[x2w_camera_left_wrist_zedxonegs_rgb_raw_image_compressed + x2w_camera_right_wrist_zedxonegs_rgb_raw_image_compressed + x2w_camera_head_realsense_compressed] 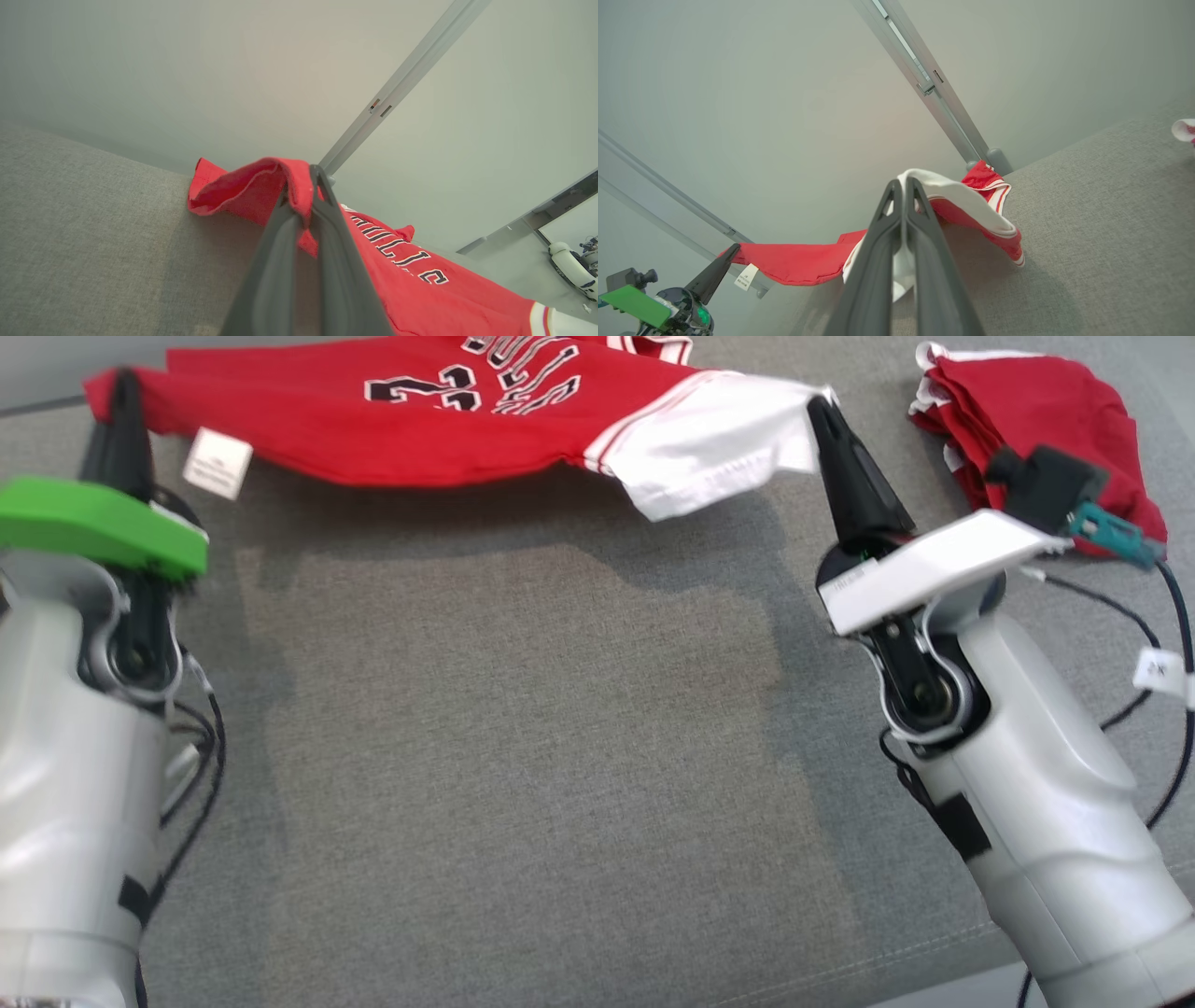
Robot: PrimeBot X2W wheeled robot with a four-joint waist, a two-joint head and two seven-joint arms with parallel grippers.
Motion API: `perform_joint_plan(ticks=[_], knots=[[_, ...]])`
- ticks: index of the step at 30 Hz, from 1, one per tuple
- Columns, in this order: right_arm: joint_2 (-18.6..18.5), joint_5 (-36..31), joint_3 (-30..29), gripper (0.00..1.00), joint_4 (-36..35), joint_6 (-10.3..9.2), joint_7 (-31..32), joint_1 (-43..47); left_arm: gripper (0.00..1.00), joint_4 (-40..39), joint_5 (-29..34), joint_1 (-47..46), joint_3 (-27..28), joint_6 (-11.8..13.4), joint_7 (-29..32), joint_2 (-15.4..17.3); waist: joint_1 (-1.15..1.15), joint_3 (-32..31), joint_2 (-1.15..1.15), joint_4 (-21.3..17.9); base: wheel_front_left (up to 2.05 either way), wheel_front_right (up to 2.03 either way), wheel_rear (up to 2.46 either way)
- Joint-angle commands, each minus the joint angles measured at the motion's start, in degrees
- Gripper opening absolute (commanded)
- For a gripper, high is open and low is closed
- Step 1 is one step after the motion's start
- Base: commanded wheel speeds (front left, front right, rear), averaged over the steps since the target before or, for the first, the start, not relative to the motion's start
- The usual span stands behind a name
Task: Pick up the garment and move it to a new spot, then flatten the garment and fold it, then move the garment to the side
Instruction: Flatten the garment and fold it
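The garment is a red jersey with black-and-white lettering and a white-trimmed end. It hangs stretched between both grippers above the grey cloth surface. My left gripper is shut on its red corner at the upper left, seen close up in the left wrist view. My right gripper is shut on the white edge at the upper right, the cloth pinched between its dark fingers. A white label dangles near the left grip.
A second red garment lies crumpled at the far right of the grey surface. Black cables trail beside my right arm. A pale wall with a grey rail stands behind the surface.
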Motion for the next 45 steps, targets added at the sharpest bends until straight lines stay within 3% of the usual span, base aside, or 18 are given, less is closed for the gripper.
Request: perform_joint_plan(ticks=[1, 10, 13, 28, 38, 45], knots=[[-0.87, 0.56, -0.29, 0.0, -1.13, 0.02, -0.35, 1.97, 0.0, -0.72, -1.02, 2.48, -0.26, -0.33, 0.32, 0.38, -0.01, -2.01, 0.0, 1.31, 0.0, 0.0, 0.0], [-5.26, 2.23, -3.93, 0.0, -11.6, 0.02, 1.68, 20.21, 0.0, -13.56, -7.38, 23.91, 0.49, -0.25, -0.53, -0.16, -0.01, -8.45, 0.0, 3.89, 0.0, 0.0, 0.0], [-5.7, 1.85, -6.5, 0.0, -14.17, 0.02, 2.63, 26.54, 0.0, -17.77, -7.86, 31.4, 0.61, 0.93, -1.79, -0.49, -0.01, -10.22, 0.0, 4.55, 0.0, 0.0, 0.0], [-1.85, -1.48, -15.03, 0.0, -31.41, 0.03, 14.3, 51.05, 0.0, -38.71, -7.29, 61.71, 4.22, 7.8, -5.39, -4.15, -0.01, -15.11, 0.0, 4.37, 0.0, 0.0, 0.0], [1.79, -1.26, -19.9, 0.0, -36.29, 0.02, 19.85, 58.69, 0.0, -47.44, -7.22, 71.3, 5.51, 9.18, -5.74, -6.61, -0.01, -16.13, 0.0, 4.48, 0.0, 0.0, 0.0], [3.89, -2.04, -20.86, 0.0, -34.43, 0.03, 22.79, 58.81, 0.0, -46.62, -8.17, 70.96, 5.27, 9.95, -4.53, -6.75, -0.01, -17.08, 0.0, 4.25, 0.0, 0.0, 0.0]])
